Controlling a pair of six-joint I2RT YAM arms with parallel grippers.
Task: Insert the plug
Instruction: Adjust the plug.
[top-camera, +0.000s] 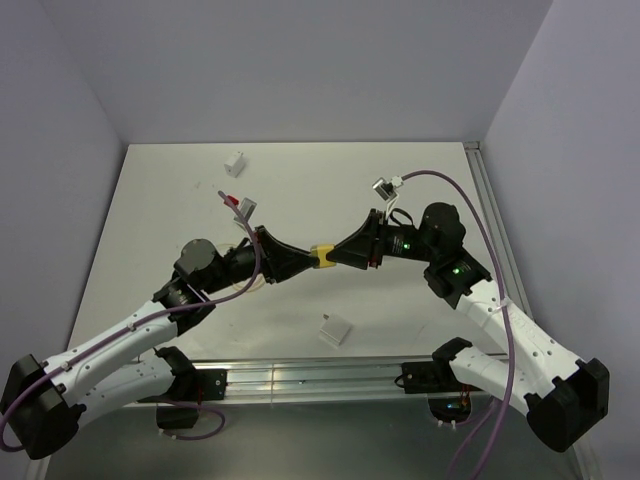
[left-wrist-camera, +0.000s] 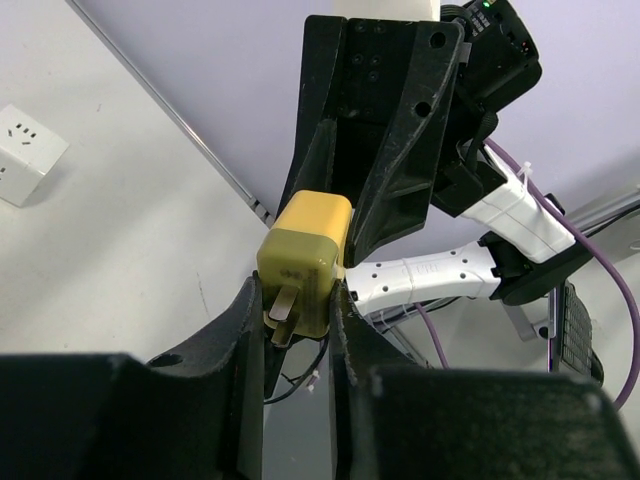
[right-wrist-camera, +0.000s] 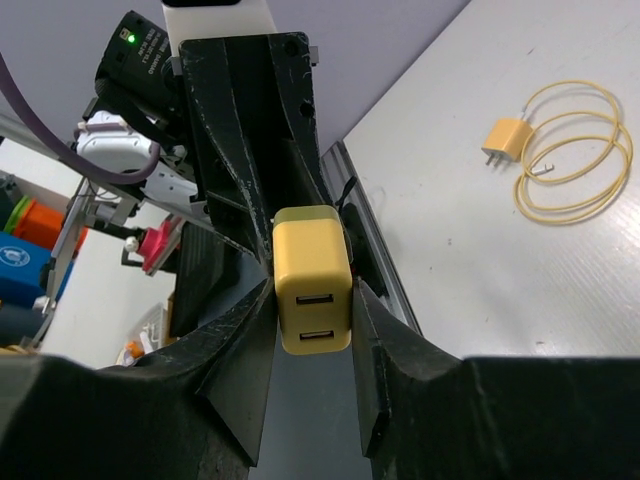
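A yellow USB charger plug (top-camera: 323, 256) hangs in mid-air at the middle of the overhead frame, above the desk (top-camera: 300, 190) and touching nothing on it. Both arms meet at it. The left tool (left-wrist-camera: 297, 330) pinches the end that carries the metal prongs. The right tool (right-wrist-camera: 313, 330) is pressed onto the opposite end, where two USB ports sit one above the other. Held from both ends like this, it looks like a hand-over or a regrip, probably to leave the prongs free and aimed for insertion.

The plug is a smooth, slightly glossy plastic block with rounded corners and flat, dull grey prongs. The tool fingers are matte black, wedge-shaped and scuffed.

A white socket cube (left-wrist-camera: 20, 155) with dark slots rests on the desk at the upper left of the left wrist view, well apart from the plug. It is the likely target. At the upper right of the right wrist view, a second yellow charger (right-wrist-camera: 508, 138) lies beside its coiled yellow cable (right-wrist-camera: 590, 150). The desk surface is pale and faintly grained.
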